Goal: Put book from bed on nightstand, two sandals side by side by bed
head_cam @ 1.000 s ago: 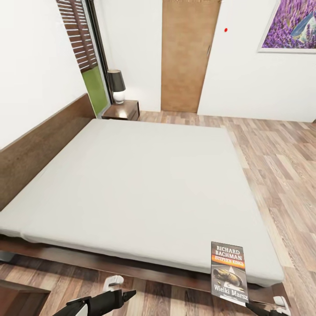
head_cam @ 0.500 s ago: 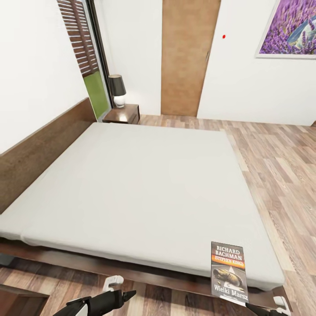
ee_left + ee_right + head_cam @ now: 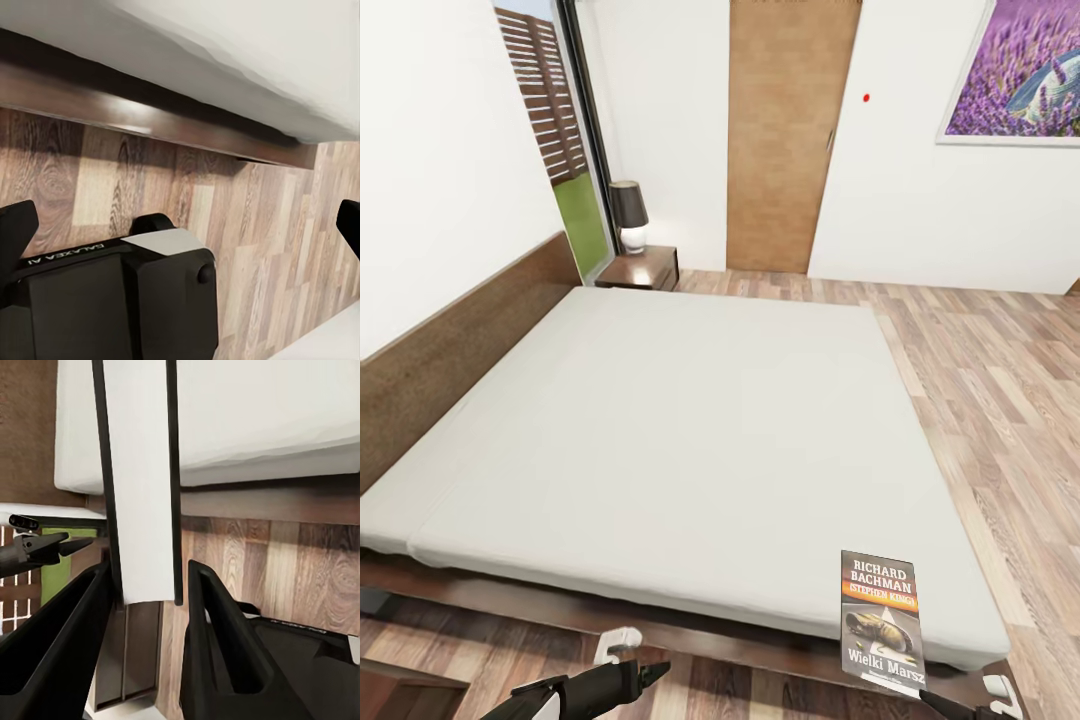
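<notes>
You have the book (image 3: 882, 620) gripped upright in your right claw (image 3: 146, 592), off the bed (image 3: 690, 440); the nightstand (image 3: 643, 268) is far ahead, sandals still undone, left claw (image 3: 180, 225) open.

A bedroom in a home, rendered in simulation

A large low bed (image 3: 690, 440) with a plain pale mattress on a dark wooden frame and a long headboard (image 3: 450, 350) takes up most of the room. At its far corner stands a small dark nightstand (image 3: 645, 268) with a black-shaded lamp (image 3: 628, 213) on top. White walls, a wood-plank floor (image 3: 1000, 380), a tan wooden door (image 3: 785, 135), a framed lavender picture (image 3: 1020, 75) and a tall window (image 3: 560, 150) looking onto green outside all point to a lived-in sleeping room
</notes>
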You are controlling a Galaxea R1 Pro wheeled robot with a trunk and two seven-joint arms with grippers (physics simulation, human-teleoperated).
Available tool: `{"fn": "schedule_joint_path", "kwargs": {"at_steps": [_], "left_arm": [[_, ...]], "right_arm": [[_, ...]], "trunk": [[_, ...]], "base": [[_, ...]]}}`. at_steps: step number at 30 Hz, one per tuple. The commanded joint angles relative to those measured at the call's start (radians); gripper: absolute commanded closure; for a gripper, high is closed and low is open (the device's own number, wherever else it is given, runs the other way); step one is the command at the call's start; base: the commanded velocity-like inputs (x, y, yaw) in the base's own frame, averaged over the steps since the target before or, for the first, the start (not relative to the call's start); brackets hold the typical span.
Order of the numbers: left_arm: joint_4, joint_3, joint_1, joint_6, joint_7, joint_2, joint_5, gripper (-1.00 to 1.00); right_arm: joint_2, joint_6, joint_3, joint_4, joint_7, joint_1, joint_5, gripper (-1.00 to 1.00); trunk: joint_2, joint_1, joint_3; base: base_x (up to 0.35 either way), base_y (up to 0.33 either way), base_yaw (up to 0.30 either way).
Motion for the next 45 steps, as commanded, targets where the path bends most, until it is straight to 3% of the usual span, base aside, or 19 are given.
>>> {"fn": "schedule_joint_path", "kwargs": {"at_steps": [1, 45], "left_arm": [[0.000, 0.003, 0.000, 0.010, -0.004, 0.000, 0.005, -1.00], [0.000, 0.003, 0.000, 0.010, -0.005, 0.000, 0.005, -1.00]], "right_arm": [[-0.001, 0.010, 0.005, 0.001, 0.002, 0.000, -0.008, 1.00], [-0.001, 0.010, 0.005, 0.001, 0.002, 0.000, -0.008, 1.00]], "trunk": [[-0.001, 0.000, 0.000], [-0.001, 0.000, 0.071]], "base": [[0.000, 0.000, 0.000], [0.000, 0.000, 0.000]]}}
